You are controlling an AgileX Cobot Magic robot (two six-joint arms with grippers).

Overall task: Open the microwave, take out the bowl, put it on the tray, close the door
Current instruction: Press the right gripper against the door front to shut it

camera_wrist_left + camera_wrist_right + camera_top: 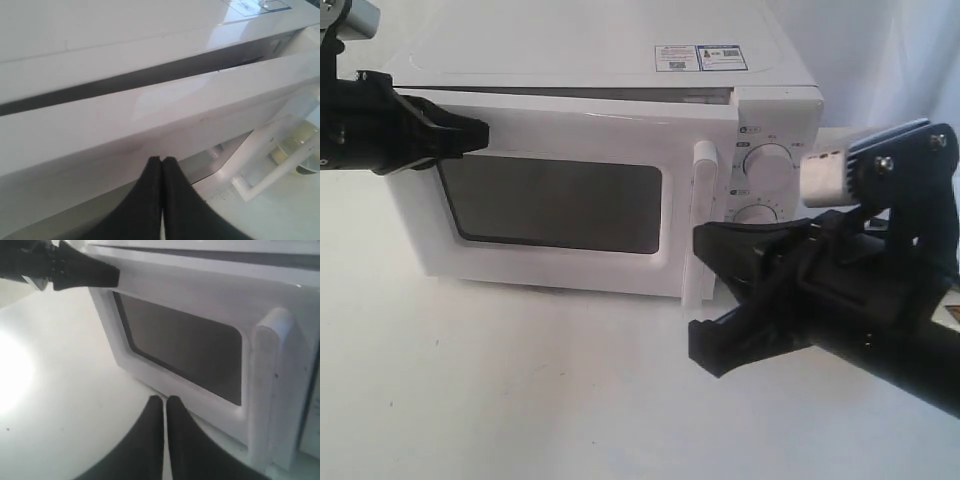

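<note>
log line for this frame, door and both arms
door: slightly ajar | left gripper: jaws shut, at door's upper corner away from handle | right gripper: jaws shut, close to handle, empty | bowl: in view beyond door handle

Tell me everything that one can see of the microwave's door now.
The door is a glossy white plastic-looking panel with a dark rounded window and a vertical white bar handle. It stands slightly ajar: a dark gap runs along its top. The shut left gripper appears to touch its upper left corner.
</note>
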